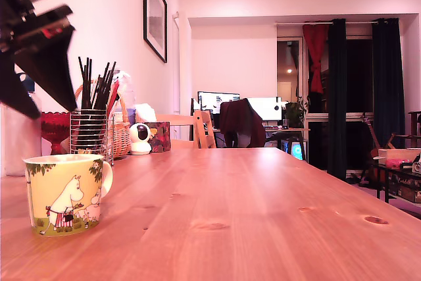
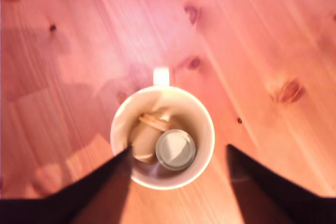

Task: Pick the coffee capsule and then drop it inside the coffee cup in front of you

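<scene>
A: Exterior view first. We find the arm raised at the view's upper left, its gripper (image 1: 29,64) above the cup (image 1: 64,192), clear of the rim. The cup stands upright on the table (image 1: 263,215).

B: Wrist view. We look down at an angle; the fingers (image 2: 94,187) are spread wide, released, holding nothing. The capsule (image 2: 175,149) lies inside the cup (image 2: 205,124), between and below them.

A knotty reddish pine table (image 1: 263,215) carries a wire-mesh holder of black sticks (image 1: 92,129), a woven wicker basket (image 1: 121,135) and a small white round camera gadget (image 1: 139,139), with a black-framed picture (image 1: 155,14) on the wall.
</scene>
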`<state>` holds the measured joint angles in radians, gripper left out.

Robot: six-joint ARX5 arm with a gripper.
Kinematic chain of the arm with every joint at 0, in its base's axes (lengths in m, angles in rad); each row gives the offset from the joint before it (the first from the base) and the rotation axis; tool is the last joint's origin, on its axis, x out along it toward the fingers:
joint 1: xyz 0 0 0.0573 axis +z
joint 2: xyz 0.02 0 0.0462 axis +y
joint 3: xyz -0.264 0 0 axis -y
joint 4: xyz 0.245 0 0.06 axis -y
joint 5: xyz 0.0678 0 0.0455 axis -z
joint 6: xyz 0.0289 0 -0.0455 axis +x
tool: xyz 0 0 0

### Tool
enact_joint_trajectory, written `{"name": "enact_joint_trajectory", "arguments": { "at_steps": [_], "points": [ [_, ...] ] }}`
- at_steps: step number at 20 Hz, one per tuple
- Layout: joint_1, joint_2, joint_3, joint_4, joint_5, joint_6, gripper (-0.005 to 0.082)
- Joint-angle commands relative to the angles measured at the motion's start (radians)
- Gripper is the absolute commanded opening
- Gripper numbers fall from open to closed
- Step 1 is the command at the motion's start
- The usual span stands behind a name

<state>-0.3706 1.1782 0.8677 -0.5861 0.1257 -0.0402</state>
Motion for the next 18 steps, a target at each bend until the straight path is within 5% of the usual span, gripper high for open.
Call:
{"name": "enact_joint_trajectory", "arguments": {
  "at_steps": [1,11,18],
  "points": [
    [0.002,-0.038,-0.001,0.016,0.000,0.014,-0.0024],
    [0.121,-0.314,-0.318,0.369,0.006,-0.013,-0.0024],
    [0.280,-0.388,-0.533,0.645,0.160,-0.021,-0.0024]
  ]
}}
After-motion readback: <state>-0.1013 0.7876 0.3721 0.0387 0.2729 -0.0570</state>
